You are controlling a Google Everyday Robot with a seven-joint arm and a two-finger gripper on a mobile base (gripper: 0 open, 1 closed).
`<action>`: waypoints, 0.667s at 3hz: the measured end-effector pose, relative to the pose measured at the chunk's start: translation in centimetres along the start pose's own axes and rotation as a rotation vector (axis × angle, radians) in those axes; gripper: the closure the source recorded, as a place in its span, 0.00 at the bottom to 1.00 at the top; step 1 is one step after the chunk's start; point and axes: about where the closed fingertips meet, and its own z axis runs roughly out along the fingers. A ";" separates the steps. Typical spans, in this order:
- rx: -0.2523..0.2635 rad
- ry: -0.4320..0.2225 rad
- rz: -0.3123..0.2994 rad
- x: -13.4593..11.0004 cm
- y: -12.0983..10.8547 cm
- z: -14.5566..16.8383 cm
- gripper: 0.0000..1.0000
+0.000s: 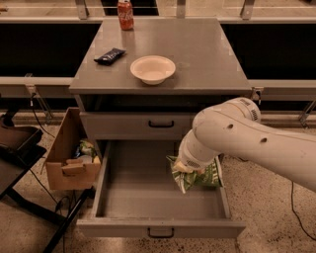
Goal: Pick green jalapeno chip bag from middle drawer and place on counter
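Note:
The green jalapeno chip bag is crinkled light-green foil and hangs tilted over the right side of the open middle drawer. My gripper sits at the end of the thick white arm, mostly hidden by the wrist. It is shut on the bag's upper left corner and holds the bag above the drawer floor. The counter is the grey cabinet top above.
On the counter stand a white bowl, a dark snack wrapper and a red soda can. The drawer above is closed. A cardboard box with items stands left of the cabinet, beside a black stand.

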 end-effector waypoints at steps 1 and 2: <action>0.075 0.036 -0.041 -1.0 -1.8 -2.3 1.00; 0.208 0.119 -0.108 -2.3 -5.4 -7.8 1.00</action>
